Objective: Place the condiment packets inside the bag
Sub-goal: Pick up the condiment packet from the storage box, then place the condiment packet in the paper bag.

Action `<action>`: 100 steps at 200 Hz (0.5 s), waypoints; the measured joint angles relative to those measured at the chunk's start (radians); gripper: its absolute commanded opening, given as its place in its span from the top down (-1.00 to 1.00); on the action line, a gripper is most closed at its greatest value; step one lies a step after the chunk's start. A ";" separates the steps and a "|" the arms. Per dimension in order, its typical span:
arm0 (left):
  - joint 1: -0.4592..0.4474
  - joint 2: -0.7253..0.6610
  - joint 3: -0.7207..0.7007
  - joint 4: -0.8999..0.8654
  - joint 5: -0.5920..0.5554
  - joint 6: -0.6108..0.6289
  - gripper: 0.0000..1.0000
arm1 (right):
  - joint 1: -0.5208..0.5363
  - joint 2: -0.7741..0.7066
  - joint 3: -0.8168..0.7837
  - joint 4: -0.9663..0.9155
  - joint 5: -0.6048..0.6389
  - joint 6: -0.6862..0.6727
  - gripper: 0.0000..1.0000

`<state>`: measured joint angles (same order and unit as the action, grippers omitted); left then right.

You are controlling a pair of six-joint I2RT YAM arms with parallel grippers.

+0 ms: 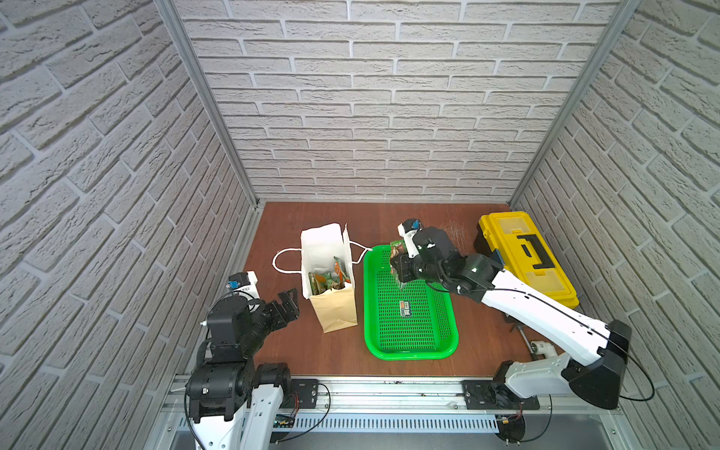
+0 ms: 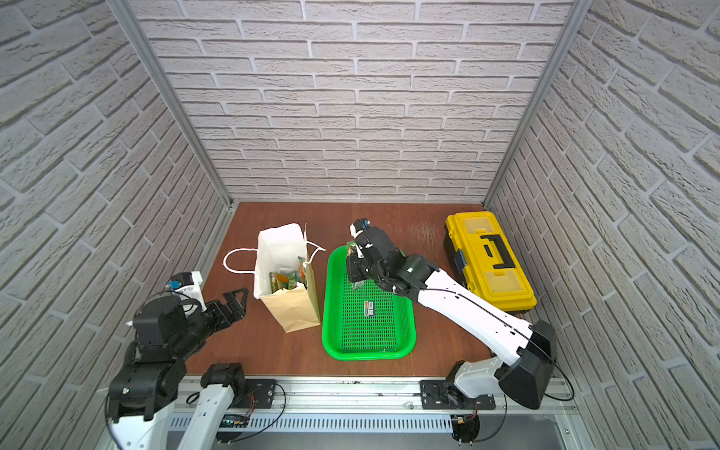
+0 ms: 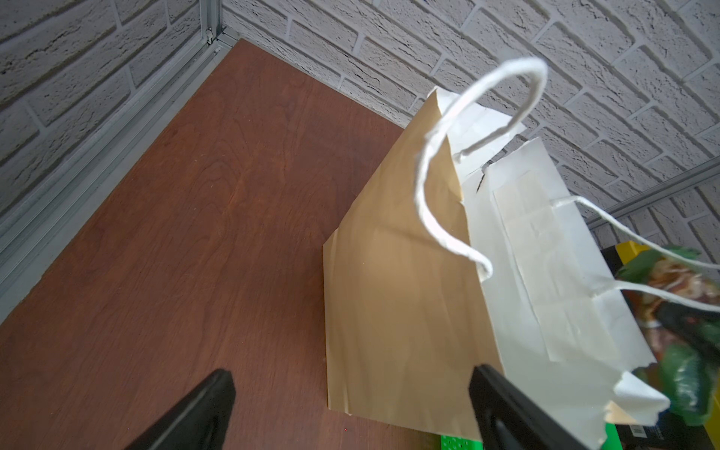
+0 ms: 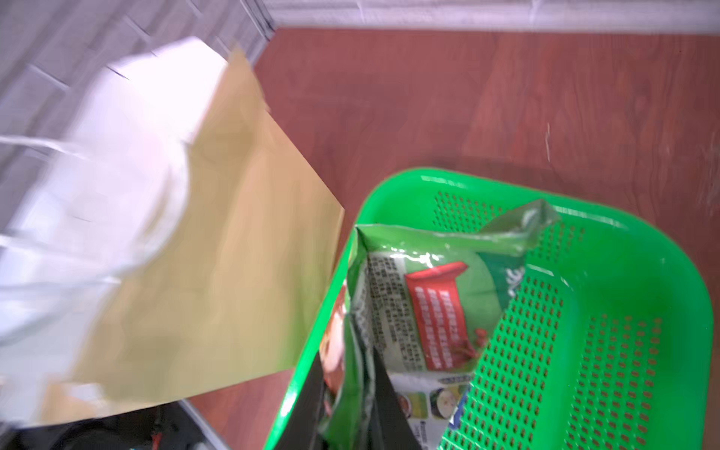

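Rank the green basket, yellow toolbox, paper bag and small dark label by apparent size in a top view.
1. green basket
2. yellow toolbox and paper bag: too alike to rank
3. small dark label

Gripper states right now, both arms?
Left gripper: open, empty, beside the bag.
Right gripper: shut on a condiment packet over the green basket.

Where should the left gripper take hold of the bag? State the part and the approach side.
Likely the bag by its top rim, on the wall nearest the left gripper, coming from above with open jaws astride the paper edge. The bag stands upright, mouth open, so that rim is a thin, exposed sheet; the cord handle is limp.
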<state>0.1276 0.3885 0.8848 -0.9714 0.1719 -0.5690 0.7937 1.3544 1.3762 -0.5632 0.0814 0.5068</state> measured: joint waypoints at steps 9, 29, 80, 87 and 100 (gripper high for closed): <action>0.000 0.000 0.000 0.000 0.000 0.000 -0.97 | 0.010 -0.001 0.054 0.000 -0.013 -0.010 0.80; 0.000 0.000 0.000 0.000 0.000 0.000 -0.97 | 0.042 0.010 0.166 0.011 -0.059 -0.027 0.78; -0.001 0.000 0.000 0.000 0.000 0.000 -0.96 | 0.109 0.172 0.422 0.077 -0.205 -0.037 0.78; -0.001 0.000 0.000 0.000 0.000 0.000 -0.97 | 0.116 0.204 0.450 0.082 -0.219 -0.037 0.78; -0.001 0.000 0.000 0.000 0.000 0.000 -0.96 | 0.128 0.262 0.494 0.082 -0.238 -0.040 0.77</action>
<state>0.1268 0.3885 0.8848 -0.9714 0.1719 -0.5694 0.9215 1.6169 1.8702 -0.4812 -0.1562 0.4664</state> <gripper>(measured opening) 0.983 0.164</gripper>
